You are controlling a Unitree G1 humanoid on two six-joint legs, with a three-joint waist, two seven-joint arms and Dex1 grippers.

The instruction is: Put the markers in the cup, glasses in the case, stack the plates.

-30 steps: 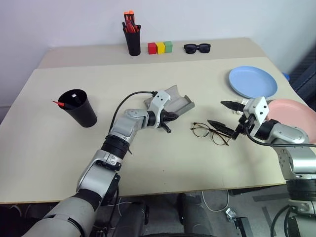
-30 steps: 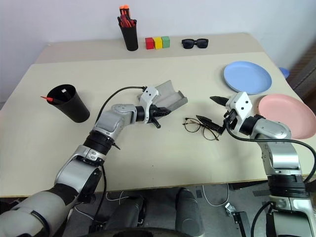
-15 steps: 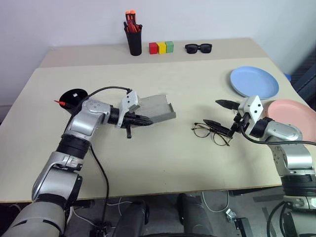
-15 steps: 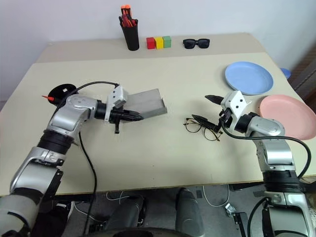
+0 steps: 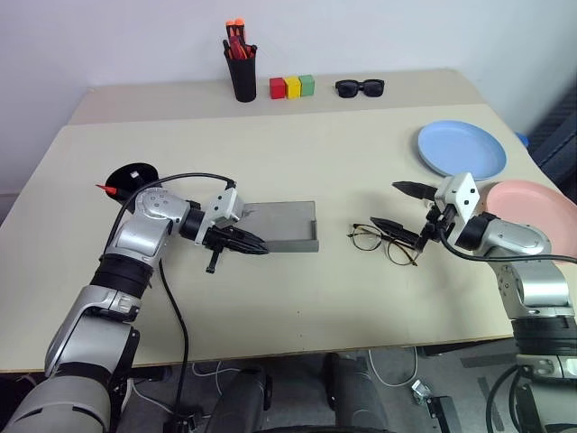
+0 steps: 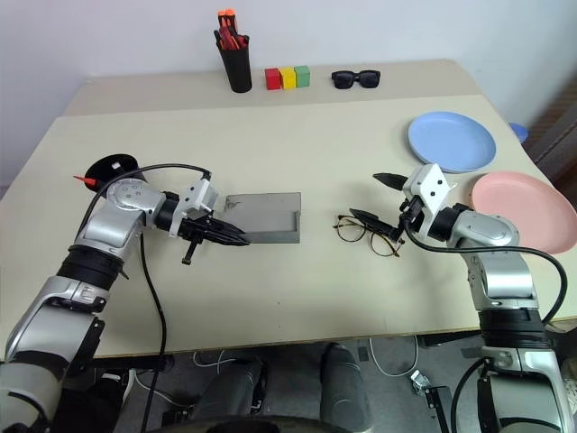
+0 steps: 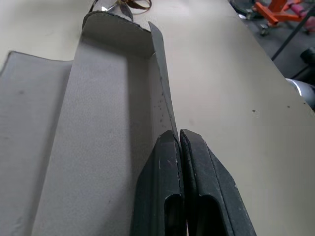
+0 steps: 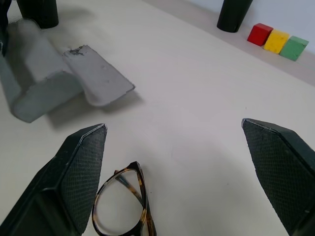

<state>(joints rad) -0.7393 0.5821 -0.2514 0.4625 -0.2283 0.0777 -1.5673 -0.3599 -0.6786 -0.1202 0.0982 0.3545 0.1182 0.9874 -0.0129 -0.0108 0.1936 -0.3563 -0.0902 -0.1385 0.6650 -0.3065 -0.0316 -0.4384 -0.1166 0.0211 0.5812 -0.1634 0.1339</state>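
Note:
The grey case [image 5: 287,225] is held open a little above the table, lining up. My left gripper [image 5: 252,246] is at its left end, the fingers pressed together on the case's [image 7: 98,123] side wall. The wire-frame glasses [image 5: 384,242] lie to the right of the case. My right gripper [image 5: 384,204] hovers open just above and right of them, apart from them. The black cup [image 5: 133,173] stands at the left, half hidden behind my left arm, with a red marker [image 5: 108,188] poking over its rim. At the right sit the blue plate [image 5: 462,149] and the pink plate [image 5: 534,204], side by side.
Along the back edge stand a slim black pen holder [image 5: 241,77] with orange-red pens, three coloured blocks [image 5: 292,87] and black sunglasses [image 5: 360,87]. A cable loops from my left wrist over the table.
My left gripper has drawn the case to the left and turned it in line with the table edge, holding it a little raised. The right arm and the glasses have stayed put.

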